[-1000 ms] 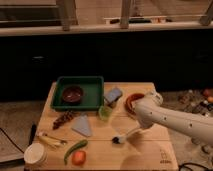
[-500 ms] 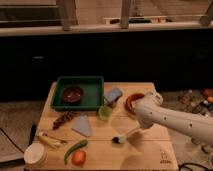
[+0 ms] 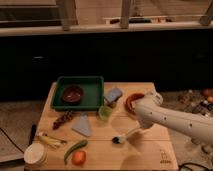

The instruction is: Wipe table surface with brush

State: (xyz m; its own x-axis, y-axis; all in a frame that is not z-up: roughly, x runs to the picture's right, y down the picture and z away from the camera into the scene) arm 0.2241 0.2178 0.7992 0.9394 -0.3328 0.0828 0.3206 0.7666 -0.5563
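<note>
Nothing shifted since before: gripper [image 3: 134, 131] low over table surface [image 3: 100, 150], jaws pinching brush [image 3: 124, 136]; no legible writing.

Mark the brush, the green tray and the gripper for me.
brush [image 3: 125, 136]: camera view, on its pale handle.
green tray [image 3: 97, 92]: camera view, on its right rim.
gripper [image 3: 136, 130]: camera view, at the handle's upper end, under the arm.

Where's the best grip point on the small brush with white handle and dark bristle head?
Probably the white handle of the brush, taken from above and the right: it slants up-right from the dark head resting on the light wooden table surface. The gripper is already at the handle's upper end.
</note>
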